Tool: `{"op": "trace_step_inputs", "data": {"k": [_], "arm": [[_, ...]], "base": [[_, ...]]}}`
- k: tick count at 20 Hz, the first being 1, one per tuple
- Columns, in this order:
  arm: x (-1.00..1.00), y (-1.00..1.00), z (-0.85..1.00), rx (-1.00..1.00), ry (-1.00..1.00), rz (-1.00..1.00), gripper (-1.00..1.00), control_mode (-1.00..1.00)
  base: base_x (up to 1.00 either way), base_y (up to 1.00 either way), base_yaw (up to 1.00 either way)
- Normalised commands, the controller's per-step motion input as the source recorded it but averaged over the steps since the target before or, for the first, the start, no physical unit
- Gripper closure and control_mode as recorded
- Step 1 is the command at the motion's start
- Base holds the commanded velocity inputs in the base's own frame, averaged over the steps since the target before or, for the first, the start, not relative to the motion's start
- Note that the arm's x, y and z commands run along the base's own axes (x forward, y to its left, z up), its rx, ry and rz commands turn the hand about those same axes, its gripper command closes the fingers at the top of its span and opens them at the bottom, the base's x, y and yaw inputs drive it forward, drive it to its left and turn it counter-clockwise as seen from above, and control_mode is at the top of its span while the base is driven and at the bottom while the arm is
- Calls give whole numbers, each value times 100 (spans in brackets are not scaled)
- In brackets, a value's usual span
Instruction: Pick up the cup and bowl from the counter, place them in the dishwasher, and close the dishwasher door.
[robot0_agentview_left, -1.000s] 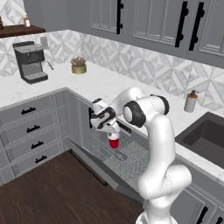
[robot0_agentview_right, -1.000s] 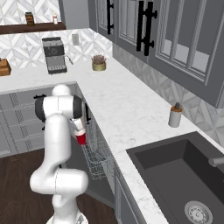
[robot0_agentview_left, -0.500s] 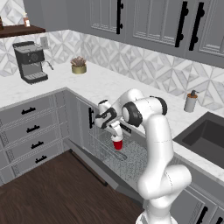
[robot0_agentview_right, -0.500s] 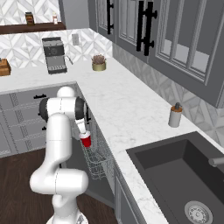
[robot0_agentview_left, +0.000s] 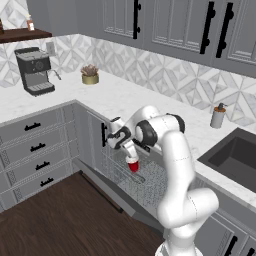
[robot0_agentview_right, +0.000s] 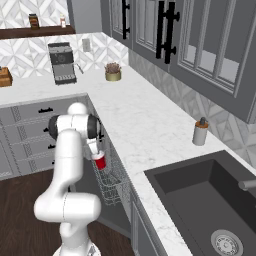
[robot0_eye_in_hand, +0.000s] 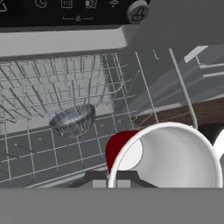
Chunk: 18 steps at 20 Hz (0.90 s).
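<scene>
- Gripper (robot0_agentview_left: 131, 159) clamped on red cup (robot0_agentview_left: 133, 165), held above dishwasher (robot0_agentview_left: 150, 185) rack.
- Grey bowl (robot0_eye_in_hand: 73, 119) sits inside wire rack (robot0_eye_in_hand: 52, 87).
- Dishwasher door (robot0_agentview_left: 107, 192) down.

Markings on the dishwasher control strip

The black control strip (robot0_eye_in_hand: 65, 13) carries a small "1/2" among pale icons; one resembles a wireless signal; the other symbols are too blurred to read.

Below our gripper (robot0_agentview_left: 131, 159), which carries the cup (robot0_agentview_left: 133, 165), the pulled-out wire rack (robot0_eye_in_hand: 65, 131) lies mostly bare, so we have room to go down. The bowl (robot0_eye_in_hand: 73, 119) sits in the rack ahead of us. The black control strip (robot0_eye_in_hand: 65, 13) closes off the way ahead.
</scene>
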Motion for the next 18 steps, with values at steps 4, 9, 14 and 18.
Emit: {"op": "trace_step_inputs", "data": {"k": [4,9,14,18], "arm": [[40,8,-12,-1,-5,0,100,-100],[32,0,-16,-1,3,0,100,-100],[21,0,-42,0,4,0,100,-100],[18,0,-53,0,0,0,100,-100]], "base": [[0,0,0],[0,0,0],[0,0,0],[0,0,0]]}}
